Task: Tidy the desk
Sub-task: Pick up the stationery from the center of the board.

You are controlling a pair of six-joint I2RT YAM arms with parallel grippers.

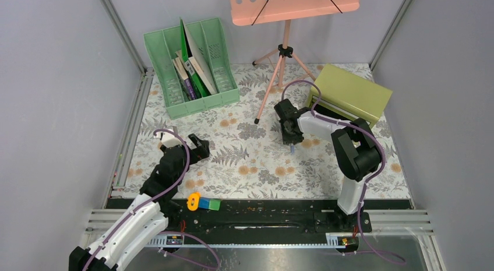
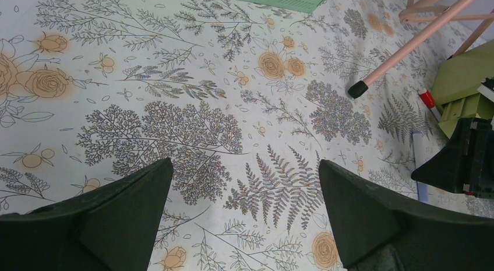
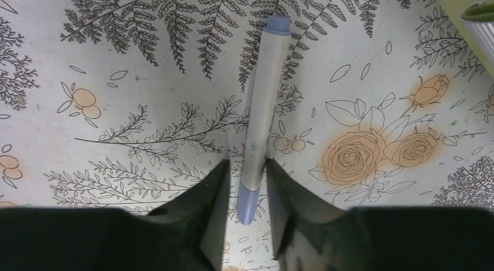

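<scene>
The desk (image 1: 244, 166) is a cloth-covered top printed with ferns and orange flowers. A white pen with lilac ends (image 3: 259, 108) lies flat on it. My right gripper (image 3: 246, 161) is down over the pen's near end, jaws narrowed round the barrel. The right finger (image 3: 279, 189) touches the barrel and a thin gap shows on the left side. From above, the right gripper (image 1: 289, 137) sits at centre right, with the pen tip (image 1: 291, 147) poking out below it. My left gripper (image 1: 201, 150) hovers wide open over bare cloth (image 2: 244, 169), holding nothing.
A green slotted file rack (image 1: 192, 67) with books stands at the back left. An olive drawer box (image 1: 349, 93) sits at the back right, with a red-capped marker (image 2: 428, 101) beside it. A pink music stand (image 1: 282, 55) has a foot (image 1: 256, 120) near the middle. Orange, blue and green pieces (image 1: 201, 202) lie at the near edge.
</scene>
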